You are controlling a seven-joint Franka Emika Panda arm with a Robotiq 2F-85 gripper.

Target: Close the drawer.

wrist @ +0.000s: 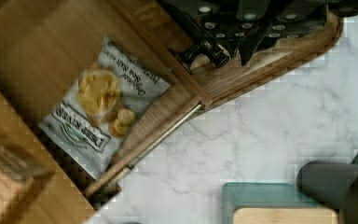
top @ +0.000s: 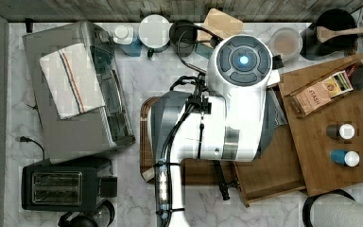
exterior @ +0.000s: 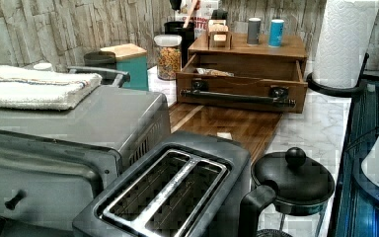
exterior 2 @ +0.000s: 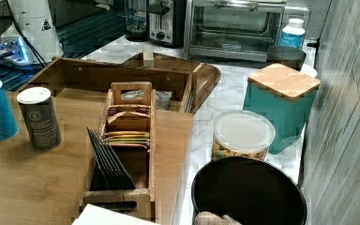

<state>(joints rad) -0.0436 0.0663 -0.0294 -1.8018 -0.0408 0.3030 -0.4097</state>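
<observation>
- Marble counter (top: 160, 80) carries a toaster oven (top: 75, 94) with a folded towel (top: 71, 80) on top, and a black toaster (top: 59, 189) just beside it.
- Against the stone wall in the left view stands a wooden cabinet (exterior: 249, 47); the drawer (exterior: 242, 89) is pulled out from under its top, its black bar handle (exterior: 237, 97) across the front.
- A chip bag (wrist: 105, 102) lies inside the drawer.
- The drawer front sits over a darker rounded tray (exterior: 222, 126).
- Two bottles (exterior 2: 37, 117) and a tea box (exterior 2: 126, 136) stand on the cabinet top.
- The gripper (wrist: 256, 28) hangs over the tray just beside the handle; its fingers are almost closed.
</observation>
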